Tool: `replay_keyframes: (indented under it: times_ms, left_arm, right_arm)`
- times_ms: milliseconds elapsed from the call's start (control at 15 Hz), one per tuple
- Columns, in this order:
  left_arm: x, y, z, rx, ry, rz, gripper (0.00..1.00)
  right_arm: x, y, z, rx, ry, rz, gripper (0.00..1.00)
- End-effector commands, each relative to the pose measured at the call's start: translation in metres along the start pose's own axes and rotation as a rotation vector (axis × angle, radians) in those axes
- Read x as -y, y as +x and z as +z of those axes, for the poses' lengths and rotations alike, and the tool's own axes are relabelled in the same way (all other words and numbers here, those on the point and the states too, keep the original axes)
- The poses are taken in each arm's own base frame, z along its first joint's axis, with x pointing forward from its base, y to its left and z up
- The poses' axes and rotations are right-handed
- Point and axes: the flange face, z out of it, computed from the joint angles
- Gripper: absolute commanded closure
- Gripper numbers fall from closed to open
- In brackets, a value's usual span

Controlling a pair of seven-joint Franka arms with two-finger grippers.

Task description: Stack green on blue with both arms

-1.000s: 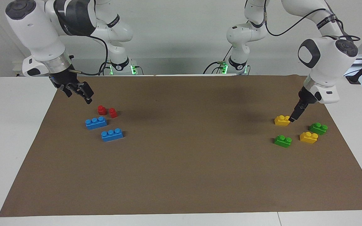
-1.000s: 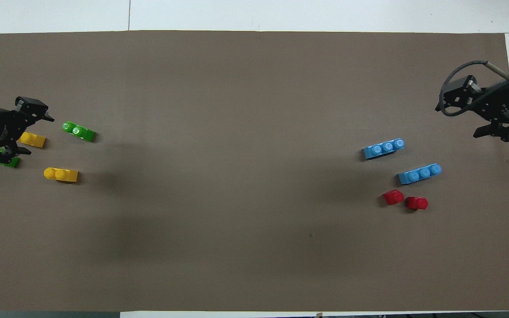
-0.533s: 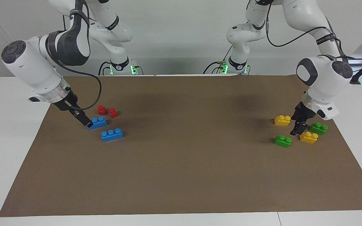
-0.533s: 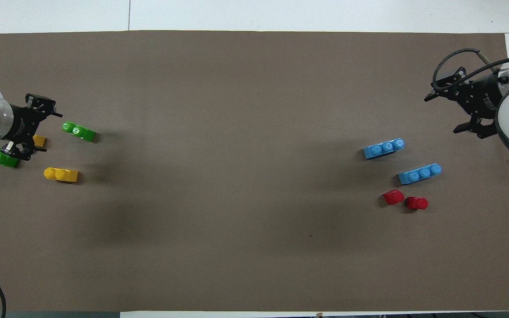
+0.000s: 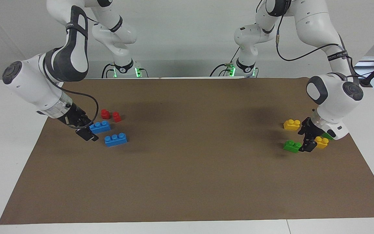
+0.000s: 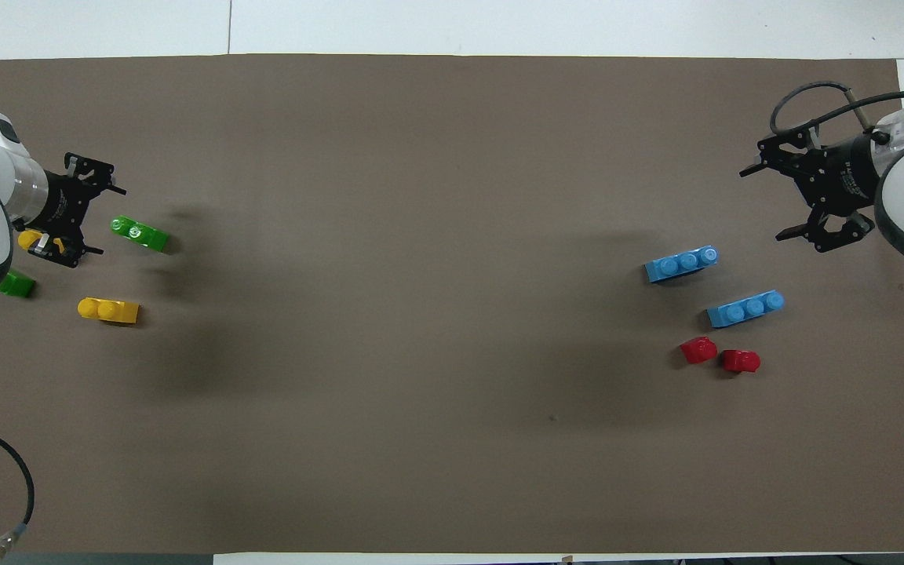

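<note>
Two blue three-stud bricks lie toward the right arm's end of the mat, one [image 5: 100, 126] [image 6: 745, 308] nearer to the robots than the other [image 5: 116, 139] [image 6: 681, 264]. My right gripper [image 5: 86, 133] [image 6: 766, 204] is open and empty, high over the mat beyond the blue bricks. Two green bricks lie toward the left arm's end. One [image 5: 292, 146] [image 6: 139, 233] shows fully. The other [image 5: 328, 136] [image 6: 16, 284] is mostly hidden by the left arm. My left gripper [image 5: 307, 143] [image 6: 103, 220] is open and empty, low beside the fully visible green brick.
Two small red bricks [image 5: 105, 113] [image 5: 117, 117] sit just nearer to the robots than the blue ones. Two yellow bricks [image 5: 292, 124] [image 5: 321, 142] lie among the green ones. A brown mat [image 5: 187, 169] covers the white table.
Both grippers have come down and moved away from the robots: the right a little, still high and beyond the blue bricks, the left from the yellow brick to the green brick.
</note>
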Motion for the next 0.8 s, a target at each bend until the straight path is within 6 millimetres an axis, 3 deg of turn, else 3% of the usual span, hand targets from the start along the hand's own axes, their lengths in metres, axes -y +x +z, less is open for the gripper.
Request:
replay_keyframes:
  times_ms: [0,267,733]
  left_arm:
    - [-0.007,0.002,0.010,0.008,-0.003,-0.016,0.00]
    - [-0.008,0.006,0.029,-0.005,0.000,-0.016,0.00]
    - [-0.003,0.009,0.039,-0.018,-0.018,-0.022,0.00]
  right_arm:
    - [-0.007,0.005,0.014,0.041,0.030,0.089,0.01]
    - [-0.015,0.018,0.034,0.070,0.014,0.125,0.01]
    - [-0.020,0.024,0.055,0.102,-0.009,0.145,0.01]
